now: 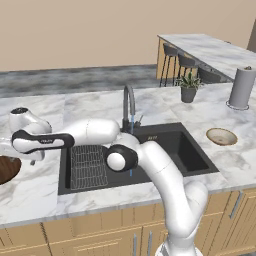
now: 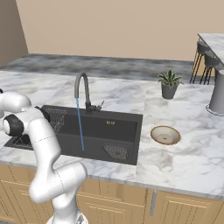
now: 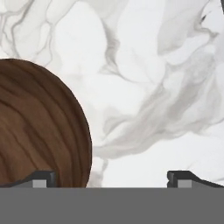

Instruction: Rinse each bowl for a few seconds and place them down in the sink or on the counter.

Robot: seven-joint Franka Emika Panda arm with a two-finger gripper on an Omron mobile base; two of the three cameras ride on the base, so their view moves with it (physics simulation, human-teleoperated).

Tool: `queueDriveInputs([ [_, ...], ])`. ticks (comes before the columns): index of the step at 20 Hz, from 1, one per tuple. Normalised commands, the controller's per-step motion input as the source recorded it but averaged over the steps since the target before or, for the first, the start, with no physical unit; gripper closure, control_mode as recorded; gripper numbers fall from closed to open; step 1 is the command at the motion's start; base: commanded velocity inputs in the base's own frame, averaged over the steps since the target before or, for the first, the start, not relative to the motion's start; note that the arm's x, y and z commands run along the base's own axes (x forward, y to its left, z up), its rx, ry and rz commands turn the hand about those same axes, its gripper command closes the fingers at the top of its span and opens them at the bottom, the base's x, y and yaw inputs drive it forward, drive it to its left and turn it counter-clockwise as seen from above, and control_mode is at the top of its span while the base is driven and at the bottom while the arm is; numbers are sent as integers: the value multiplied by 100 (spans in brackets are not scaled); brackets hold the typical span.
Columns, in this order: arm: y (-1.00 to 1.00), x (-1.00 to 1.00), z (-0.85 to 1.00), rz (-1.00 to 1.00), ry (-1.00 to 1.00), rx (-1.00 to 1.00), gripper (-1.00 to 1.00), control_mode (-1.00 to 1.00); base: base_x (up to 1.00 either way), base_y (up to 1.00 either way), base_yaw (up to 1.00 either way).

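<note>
Brown bowl sits on the counter left of the sink; the arm reaches far left over it; gripper wide open, holding nothing; tan bowl lies right of the sink.

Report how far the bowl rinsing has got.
Done: the tap runs into the sink. In hand: the open gripper hangs over the counter at the brown bowl, one fingertip above it, nothing gripped. Left: pick it up, rinse it, set it down, then do the same with the tan bowl, which sits right of the sink.
</note>
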Motion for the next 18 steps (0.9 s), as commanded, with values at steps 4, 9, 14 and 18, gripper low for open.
queueDriveInputs([
  [4,2,7,-8,0,-6,4,-100,-100,0,0,0],
  [9,0,7,-13,0,-6,6,-100,-100,0,0,0],
  [14,0,2,-17,0,-5,6,-100,-100,0,0,0],
  [18,3,7,-17,-1,-3,6,-100,-100,0,0,0],
])
